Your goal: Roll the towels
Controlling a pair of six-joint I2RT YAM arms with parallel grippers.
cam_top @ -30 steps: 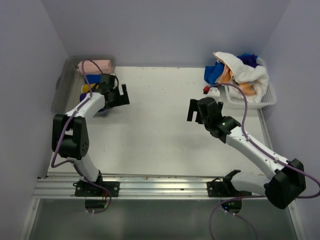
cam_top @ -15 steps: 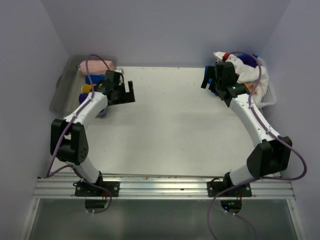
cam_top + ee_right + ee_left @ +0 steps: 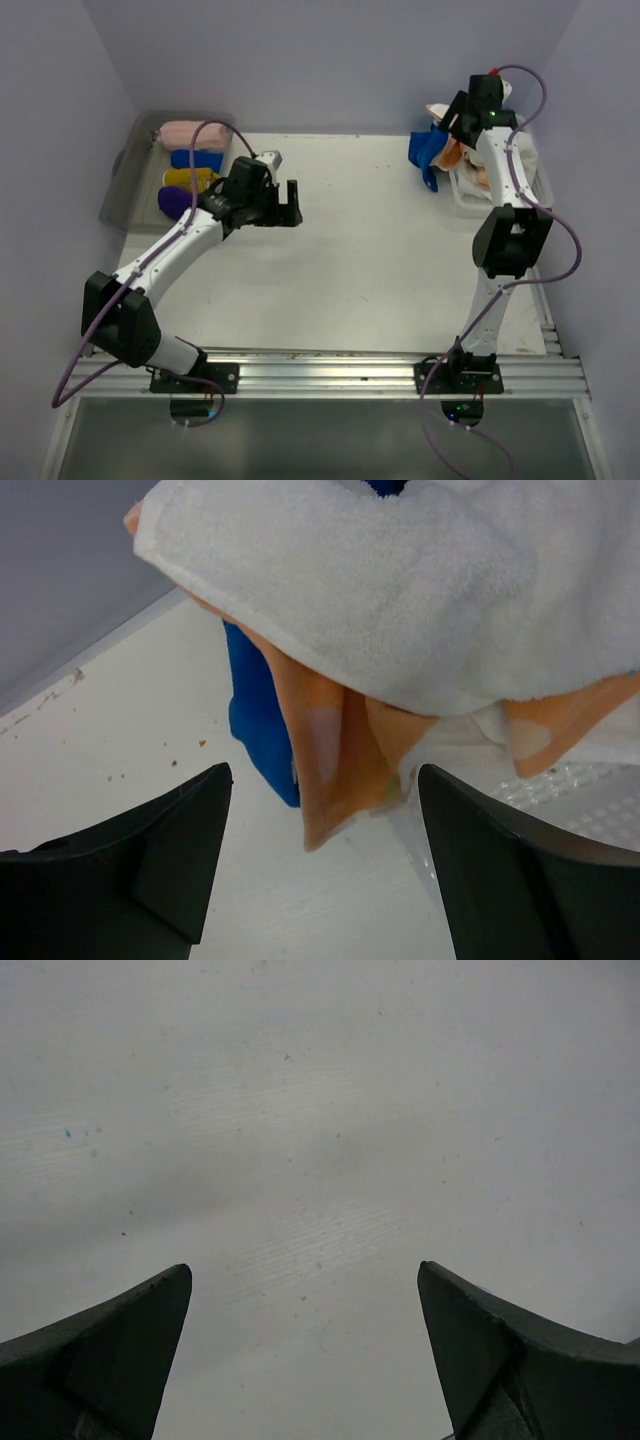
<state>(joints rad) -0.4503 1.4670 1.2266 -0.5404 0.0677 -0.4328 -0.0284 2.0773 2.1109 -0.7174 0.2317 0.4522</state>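
Rolled towels, pink (image 3: 190, 133), blue (image 3: 196, 158), yellow (image 3: 190, 178) and purple (image 3: 177, 201), lie side by side in the grey tub (image 3: 122, 180). My left gripper (image 3: 286, 206) hangs open over bare table to the right of the tub, and the left wrist view shows nothing between the fingers of the left gripper (image 3: 305, 1340). Unrolled towels are heaped at the white basket (image 3: 462, 196): white towel (image 3: 400, 590) on top, orange towel (image 3: 340, 740) and blue towel (image 3: 255, 720) hanging below. My right gripper (image 3: 325, 860) is open just in front of the orange corner, holding nothing.
The basket's white lattice wall (image 3: 570, 790) sits just ahead of the right finger. Purple-grey walls enclose the table on the left, back and right. Small crumbs (image 3: 200, 744) dot the table near the blue towel.
The right arm swung from mid-table up to the basket and now hovers at the towel heap. The left arm moved right, away from the tub, still open.
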